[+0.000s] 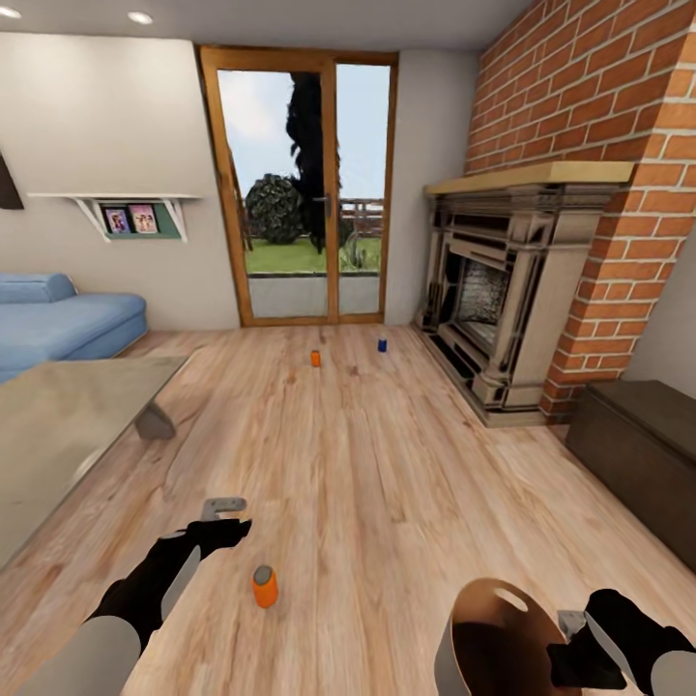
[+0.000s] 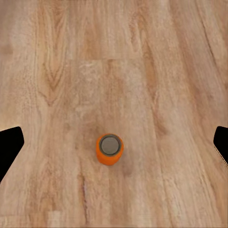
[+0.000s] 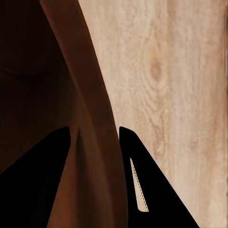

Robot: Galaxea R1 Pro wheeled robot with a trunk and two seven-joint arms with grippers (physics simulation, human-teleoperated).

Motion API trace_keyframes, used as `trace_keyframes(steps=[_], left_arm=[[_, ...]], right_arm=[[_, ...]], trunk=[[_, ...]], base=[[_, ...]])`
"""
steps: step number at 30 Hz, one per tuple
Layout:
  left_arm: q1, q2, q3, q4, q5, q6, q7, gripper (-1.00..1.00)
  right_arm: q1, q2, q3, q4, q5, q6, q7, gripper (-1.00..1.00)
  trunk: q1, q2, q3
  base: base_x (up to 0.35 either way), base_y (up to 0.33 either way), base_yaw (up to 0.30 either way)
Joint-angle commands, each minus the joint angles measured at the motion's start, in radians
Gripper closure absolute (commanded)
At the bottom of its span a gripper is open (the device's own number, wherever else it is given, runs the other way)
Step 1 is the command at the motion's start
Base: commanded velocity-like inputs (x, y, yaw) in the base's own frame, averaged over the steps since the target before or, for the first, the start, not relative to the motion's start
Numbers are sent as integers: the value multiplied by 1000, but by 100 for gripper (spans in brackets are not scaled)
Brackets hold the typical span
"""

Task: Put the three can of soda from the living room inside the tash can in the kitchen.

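Soda cans (image 1: 265, 586) apart on living-room wood floor (image 1: 387, 464)

A wood plank floor (image 1: 387, 464) carries everything. An orange can (image 1: 265, 586) stands upright near the front. Another orange can (image 1: 315, 358) and what looks like a blue can (image 1: 382, 344) stand far off.

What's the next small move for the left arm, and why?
Probably lower the open left gripper onto the nearest orange can: it stands upright on the floor between the fingers, untouched, while the right gripper is shut on the bin's rim.
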Motion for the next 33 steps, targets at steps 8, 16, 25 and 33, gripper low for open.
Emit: trace_keyframes(steps=[8, 16, 25, 33], left_arm=[[0, 0, -1, 0, 0, 0, 0, -100], [0, 0, -1, 0, 0, 1, 2, -100], [0, 0, -1, 2, 0, 6, 3, -100], [0, 0, 0, 104, 1, 8, 3, -100]], right_arm=[[0, 0, -3, -1, -17, 3, 0, 100], [0, 0, -4, -4, -17, 3, -1, 100], [0, 0, -7, -15, -16, 7, -3, 100], [-33, -12, -7, -32, -14, 82, -2, 100]], trunk=[[0, 0, 0], [8, -14, -6], [42, -77, -34], [73, -133, -59]], base=[[252, -78, 0], [38, -14, 0], [2, -1, 0], [0, 0, 0]])
